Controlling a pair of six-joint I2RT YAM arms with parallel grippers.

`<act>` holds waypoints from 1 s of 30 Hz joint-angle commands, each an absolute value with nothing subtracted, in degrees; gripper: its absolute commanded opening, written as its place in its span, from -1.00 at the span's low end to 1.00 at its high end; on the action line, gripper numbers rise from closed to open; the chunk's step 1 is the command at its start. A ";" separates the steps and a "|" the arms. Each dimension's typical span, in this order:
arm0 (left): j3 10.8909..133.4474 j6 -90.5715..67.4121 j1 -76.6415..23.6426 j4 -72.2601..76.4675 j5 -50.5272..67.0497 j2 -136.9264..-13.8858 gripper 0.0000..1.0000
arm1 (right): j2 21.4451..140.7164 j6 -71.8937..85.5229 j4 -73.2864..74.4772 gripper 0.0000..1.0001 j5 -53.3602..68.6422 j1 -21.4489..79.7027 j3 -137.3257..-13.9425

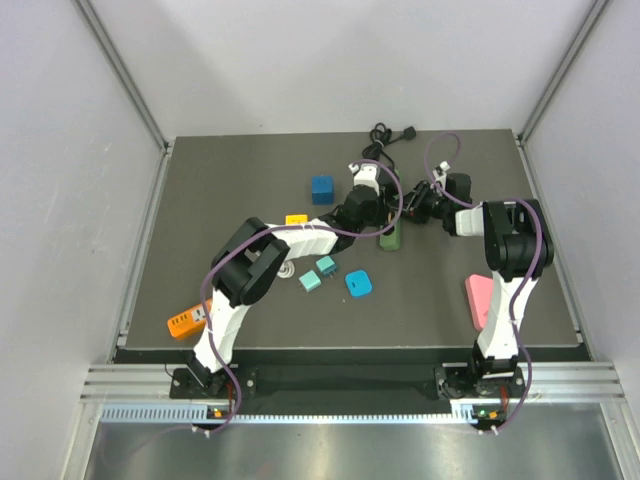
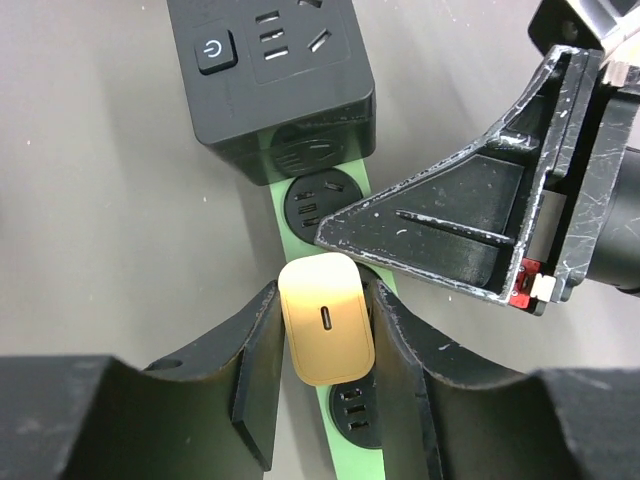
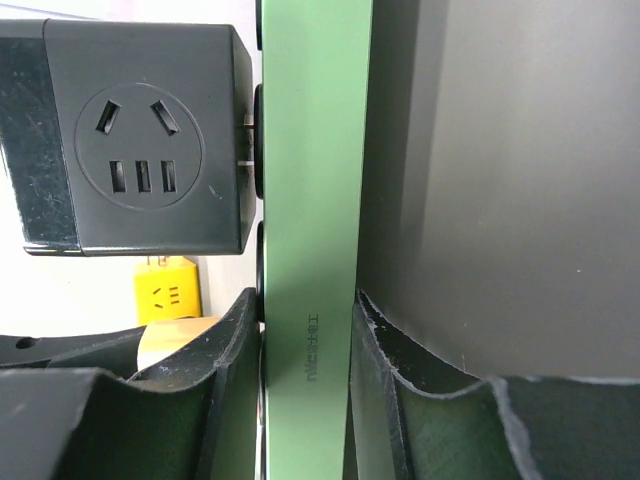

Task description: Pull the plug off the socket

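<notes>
Socket point(image 3: 310, 150) sits toward the far side of the bench point(image 1: 230, 200), pinched through its thickness by the right end effector point(image 3: 305, 300). Left end effector point(image 2: 322, 292) is clenched on the cream plug point(image 2: 325, 330), which is seated in the strip. Risks I see: the smooth, rounded plug sides may slip through the pads. A tilted pull could bind the prongs. The black cube adapter point(image 2: 270, 70) loads one end, so the strip may lift or twist out of the right grip.
</notes>
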State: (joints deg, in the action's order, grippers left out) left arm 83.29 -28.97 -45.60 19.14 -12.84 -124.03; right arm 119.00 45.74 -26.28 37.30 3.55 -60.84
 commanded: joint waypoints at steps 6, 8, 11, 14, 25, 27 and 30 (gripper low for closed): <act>84.02 -38.59 -41.48 26.11 -5.18 -113.91 -1.00 | 119.27 40.43 -26.37 -1.00 22.59 1.58 -62.84; 83.68 -38.15 -42.01 25.13 -7.11 -112.07 -1.00 | 119.27 40.34 -26.28 -1.00 22.59 1.50 -62.93; 77.71 -41.12 -41.57 30.49 -8.96 -108.99 -1.00 | 119.18 40.25 -26.19 -1.00 22.59 1.58 -62.93; 75.85 -43.85 -41.04 32.25 -9.05 -108.19 -1.00 | 119.35 40.34 -26.10 -1.00 22.50 1.50 -63.02; 94.07 -30.02 -45.90 12.99 -14.44 -114.54 -1.00 | 119.36 40.25 -25.84 -1.00 22.32 1.58 -63.28; 84.97 -43.59 -42.29 20.18 -4.69 -112.86 -1.00 | 119.44 40.25 -25.84 -1.00 22.32 1.58 -63.28; 84.36 -42.85 -39.81 21.38 -5.68 -111.36 -1.00 | 119.36 40.17 -25.75 -1.00 22.15 1.58 -63.28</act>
